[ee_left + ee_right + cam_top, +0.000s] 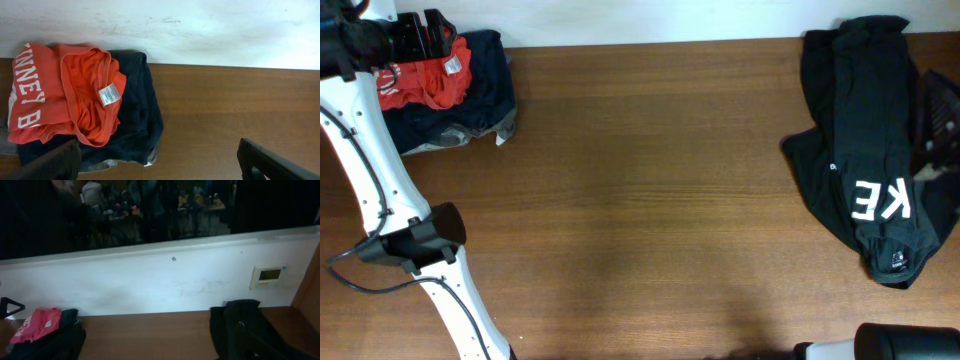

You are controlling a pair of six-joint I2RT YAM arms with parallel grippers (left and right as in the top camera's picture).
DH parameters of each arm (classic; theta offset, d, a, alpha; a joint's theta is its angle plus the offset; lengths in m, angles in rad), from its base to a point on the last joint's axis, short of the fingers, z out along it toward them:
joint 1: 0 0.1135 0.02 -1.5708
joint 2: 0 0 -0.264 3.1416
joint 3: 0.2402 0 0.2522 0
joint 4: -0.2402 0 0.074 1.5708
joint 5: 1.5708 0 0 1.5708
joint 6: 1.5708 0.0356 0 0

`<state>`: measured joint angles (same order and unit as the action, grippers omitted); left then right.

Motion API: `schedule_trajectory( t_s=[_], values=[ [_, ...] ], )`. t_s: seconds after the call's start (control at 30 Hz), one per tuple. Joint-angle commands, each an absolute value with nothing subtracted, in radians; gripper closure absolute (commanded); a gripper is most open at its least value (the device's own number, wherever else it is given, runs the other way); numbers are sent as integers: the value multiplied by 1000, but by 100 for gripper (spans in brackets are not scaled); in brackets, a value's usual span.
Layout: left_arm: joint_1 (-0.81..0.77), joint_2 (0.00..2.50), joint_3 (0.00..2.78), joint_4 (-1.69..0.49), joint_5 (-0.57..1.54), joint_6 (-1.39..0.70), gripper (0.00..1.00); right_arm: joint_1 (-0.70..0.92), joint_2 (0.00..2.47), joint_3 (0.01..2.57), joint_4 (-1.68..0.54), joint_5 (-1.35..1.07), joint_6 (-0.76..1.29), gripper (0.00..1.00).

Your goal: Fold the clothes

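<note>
The clothes, a red-orange T-shirt (pixel 425 80) with white lettering, lie crumpled on a dark navy pile (pixel 480 95) at the table's far left corner. In the left wrist view the T-shirt (pixel 65 100) shows its white neck label (pixel 109 94), with the navy pile (pixel 142 115) under it. My left gripper (pixel 442 40) hovers over that heap, open (pixel 160 170); nothing lies between its fingers (pixel 55 165). My right gripper (pixel 160 352) is open and empty, high near the table's front, facing the back wall. It sees the T-shirt (pixel 37 325) far left.
A black garment (pixel 870 150) with white letters lies crumpled at the far right, also seen as the black garment (pixel 235 322) in the right wrist view. Bare wooden tabletop (pixel 650 200) lies between the two heaps. A white wall (pixel 160 285) backs the table.
</note>
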<state>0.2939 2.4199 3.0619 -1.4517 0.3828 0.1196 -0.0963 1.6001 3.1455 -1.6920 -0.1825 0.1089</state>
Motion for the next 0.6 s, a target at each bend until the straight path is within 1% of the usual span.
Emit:
schedule_trajectory(
  t_s=[0.0, 0.4, 0.47, 0.57],
  values=[
    [297, 2424, 3057, -1453, 397, 118, 1, -93, 1598, 3140, -1698, -180, 105, 1],
    [297, 2424, 3057, -1453, 397, 118, 1, -93, 1610, 3125, -1697, -186, 110, 1],
    [297, 2424, 3057, -1453, 397, 118, 1, -93, 1610, 3088, -1677, -153, 108, 1],
    [297, 2424, 3057, -1453, 397, 118, 1, -92, 1586, 2965, -1591, -115, 107, 1]
  ],
)
